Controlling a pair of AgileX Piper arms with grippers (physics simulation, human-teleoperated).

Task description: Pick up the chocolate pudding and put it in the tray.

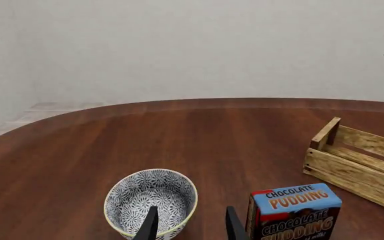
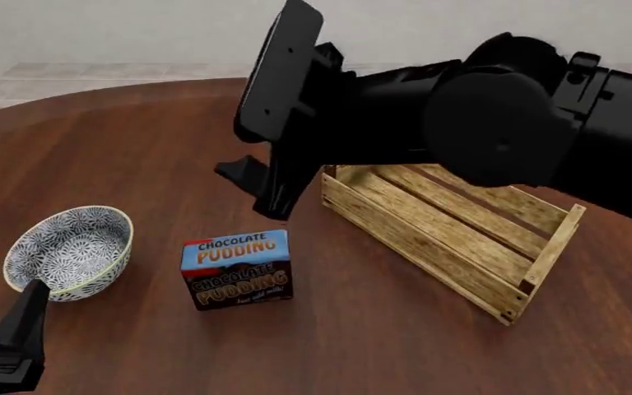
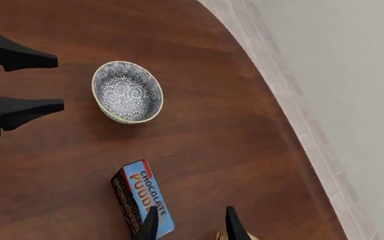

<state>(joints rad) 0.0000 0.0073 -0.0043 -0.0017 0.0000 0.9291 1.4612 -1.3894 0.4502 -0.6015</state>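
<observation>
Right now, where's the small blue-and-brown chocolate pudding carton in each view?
Front view: the small blue-and-brown chocolate pudding carton stands low and centre-left, between the round grey-patterned bowl and the light-wood slatted tray.
Left wrist view: at the lower edge, right of centre, partly cropped.
Right wrist view: at the lower edge, left of centre.
Shared landmark: the bowl, visible in all three.

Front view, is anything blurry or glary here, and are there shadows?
Front view: sharp, no glare; the right arm blocks much of the table; soft shadow under the chocolate pudding. Left wrist view: even flat light, bowl crisp. Right wrist view: sharp, faint shadow beside the bowl.
</observation>
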